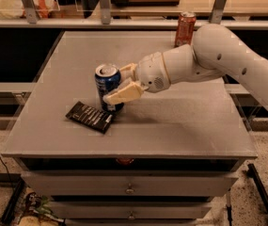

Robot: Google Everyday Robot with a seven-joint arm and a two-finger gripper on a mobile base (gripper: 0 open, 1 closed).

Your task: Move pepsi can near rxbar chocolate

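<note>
The pepsi can (106, 84), dark blue with a silver top, stands upright near the middle left of the grey table top (180, 121). My gripper (120, 83) reaches in from the right and is shut on the can, one cream finger (123, 92) across its front. The rxbar chocolate (90, 117), a flat dark bar with white text, lies just left of and in front of the can, almost touching its base.
An orange-red soda can (185, 29) stands at the table's far right edge, behind my arm. A shelf with rails runs behind the table. Drawers sit under the table top.
</note>
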